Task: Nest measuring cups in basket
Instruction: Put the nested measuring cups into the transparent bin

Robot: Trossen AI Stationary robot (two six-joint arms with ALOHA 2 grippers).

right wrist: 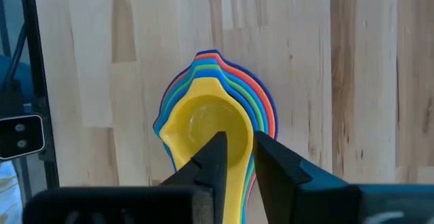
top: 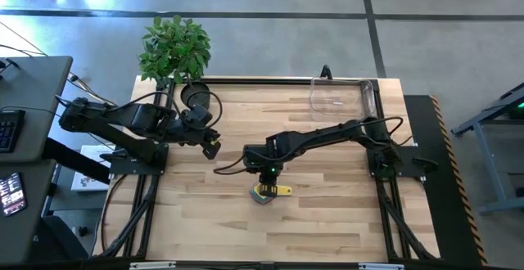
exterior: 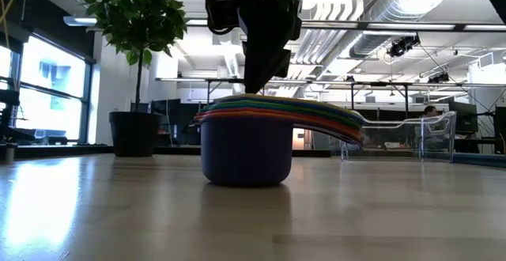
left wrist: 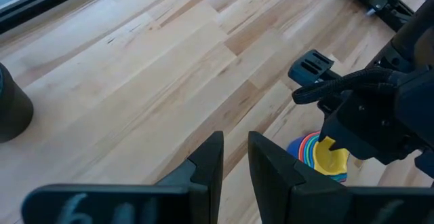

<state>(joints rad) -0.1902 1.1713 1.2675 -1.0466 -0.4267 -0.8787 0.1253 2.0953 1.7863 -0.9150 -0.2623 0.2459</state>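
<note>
In the high view, the measuring cups (top: pixel 268 192) are seen nested in one stack on the wooden table (top: pixel 327 221), well apart from the basket (top: pixel 342 95), which stands at the table's far edge on the right arm's side. The right gripper (top: pixel 268 174) is held directly over the stack, its arm stretched across from the basket's side of the table. The left gripper (top: pixel 211 146) is held above bare wood, well apart from the stack, on the side away from the basket and near the black plant pot (top: pixel 194 95) with its leafy plant (top: pixel 174 47).

In the low view, the stack (exterior: pixel 261 138) is shown resting on the table (exterior: pixel 253 213), a purple bowl at the bottom and coloured handles fanned toward the basket (exterior: pixel 399 138), which is seen empty and clear behind. The right gripper (exterior: pixel 259 83) is lowered to the stack's top rim. The plant pot (exterior: pixel 134 133) is seen far off on the side of the stack away from the basket.

In the left wrist view, the left gripper (left wrist: pixel 236 157) is shown with its fingers (left wrist: pixel 209 161) nearly together, only a narrow gap between them, nothing held. The stack (left wrist: pixel 323 157) is partly hidden beneath the right arm.

In the right wrist view, the right gripper (right wrist: pixel 235 157) is seen just above the yellow top cup (right wrist: pixel 207 125), its fingers (right wrist: pixel 211 159) close together with a slim gap; whether the rim is touched cannot be told.
</note>
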